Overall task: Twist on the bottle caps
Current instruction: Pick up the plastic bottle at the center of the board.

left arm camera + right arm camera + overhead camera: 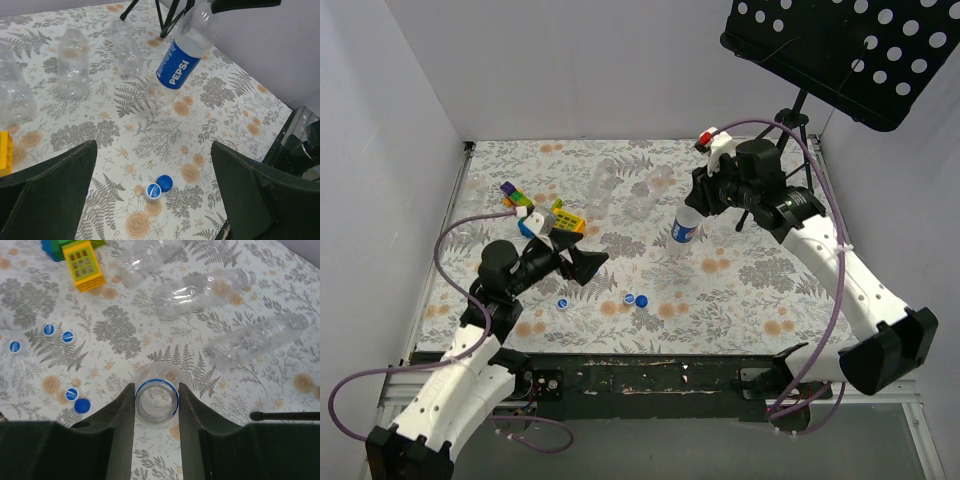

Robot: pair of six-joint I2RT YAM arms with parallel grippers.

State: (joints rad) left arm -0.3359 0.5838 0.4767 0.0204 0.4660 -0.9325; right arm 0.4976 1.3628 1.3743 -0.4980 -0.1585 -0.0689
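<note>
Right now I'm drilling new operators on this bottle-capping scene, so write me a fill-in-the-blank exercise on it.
1. The right pincer grips the labelled bottle by its ____.
2. The brand name printed on that bottle is ____.
3. The left pincer has its jaws wide ____.
4. The gripped bottle's mouth has no ____ on it.
Missing words: neck; Pepsi; open; cap.

Counter (750, 290) w/ pale cloth, grey fern + orange flower print, boxed in on 3 sides. Plain off-white walls: left wall (380, 150), back wall (600, 70), right wall (910, 200). Black perforated panel (840, 50) at top rt, on a black tripod (790, 120) at the far rt corner. Dark scuffed rail (650, 375) along near edge. Light even, shadows soft.
</note>
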